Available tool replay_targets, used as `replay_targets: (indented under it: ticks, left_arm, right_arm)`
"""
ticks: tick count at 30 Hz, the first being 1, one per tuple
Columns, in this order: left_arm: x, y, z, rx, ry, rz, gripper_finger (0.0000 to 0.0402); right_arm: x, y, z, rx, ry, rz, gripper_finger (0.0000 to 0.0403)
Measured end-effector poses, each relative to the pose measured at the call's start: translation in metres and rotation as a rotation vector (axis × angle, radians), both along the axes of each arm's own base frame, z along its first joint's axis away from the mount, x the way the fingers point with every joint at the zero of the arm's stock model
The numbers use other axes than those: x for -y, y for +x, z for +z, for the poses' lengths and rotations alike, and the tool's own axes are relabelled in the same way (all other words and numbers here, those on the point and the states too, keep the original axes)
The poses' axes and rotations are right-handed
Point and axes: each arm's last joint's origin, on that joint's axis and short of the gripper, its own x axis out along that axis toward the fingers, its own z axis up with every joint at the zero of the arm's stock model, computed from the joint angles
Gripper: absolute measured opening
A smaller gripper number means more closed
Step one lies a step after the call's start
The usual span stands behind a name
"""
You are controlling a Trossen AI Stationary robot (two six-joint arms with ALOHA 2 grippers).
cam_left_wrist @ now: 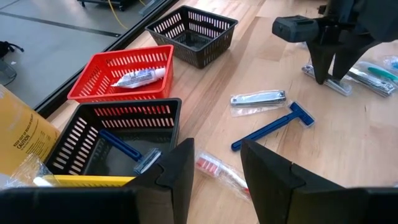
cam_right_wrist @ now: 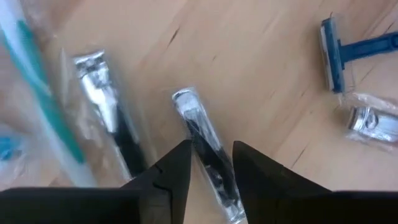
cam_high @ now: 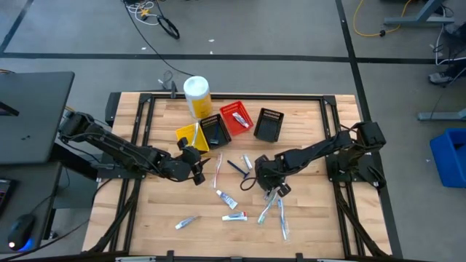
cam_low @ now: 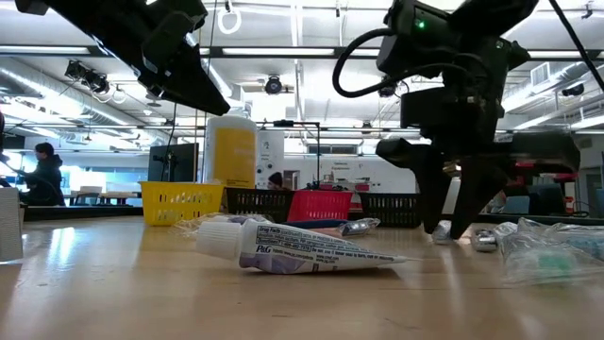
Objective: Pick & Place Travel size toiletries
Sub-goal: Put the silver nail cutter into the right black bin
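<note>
Right jaws apart astride wrapped nail clipper (cam_right_wrist: 202, 140), its long axis along their gap.

Blue razor (cam_left_wrist: 273, 126) and wrapped nail clipper (cam_left_wrist: 258, 99) lie mid-table; a white tube (cam_left_wrist: 138, 77) fills the red basket (cam_left_wrist: 106, 78)

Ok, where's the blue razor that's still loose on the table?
In the high view, the blue razor lies mid-table between the two tools, just in front of the red basket, beside a wrapped nail clipper.
</note>
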Motion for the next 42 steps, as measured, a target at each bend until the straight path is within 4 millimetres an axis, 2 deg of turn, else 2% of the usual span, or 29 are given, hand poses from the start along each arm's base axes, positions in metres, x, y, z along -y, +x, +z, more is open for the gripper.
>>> replay_targets:
  ticks: [9, 18, 23, 26, 34, 42]
  left_arm:
    - [0.0, 0.0, 0.0, -0.002, 0.0, 0.0, 0.0142]
    - [0.0, 0.0, 0.0, -0.001, 0.0, 0.0, 0.0142]
    - [0.0, 0.0, 0.0, 0.0, 0.0, 0.0, 0.0142]
    - [0.0, 0.0, 0.0, 0.0, 0.0, 0.0, 0.0142]
    - [0.0, 0.0, 0.0, 0.001, -0.001, 0.0, 0.0142]
    - [0.0, 0.0, 0.0, 0.003, -0.004, 0.002, 0.0142]
  right_arm:
    - [0.001, 0.003, -0.009, -0.017, -0.038, -0.01, 0.0137]
    - [0.001, 0.003, -0.01, -0.03, 0.001, -0.035, 0.0088]
    - [0.002, 0.002, -0.005, -0.014, 0.01, -0.049, 0.0075]
    - [0.003, 0.0, 0.001, 0.009, -0.019, -0.06, 0.0075]
    - [0.013, -0.007, 0.04, 0.158, -0.111, -0.132, 0.0072]
    - [0.059, -0.019, 0.075, 0.27, -0.195, -0.355, 0.0071]
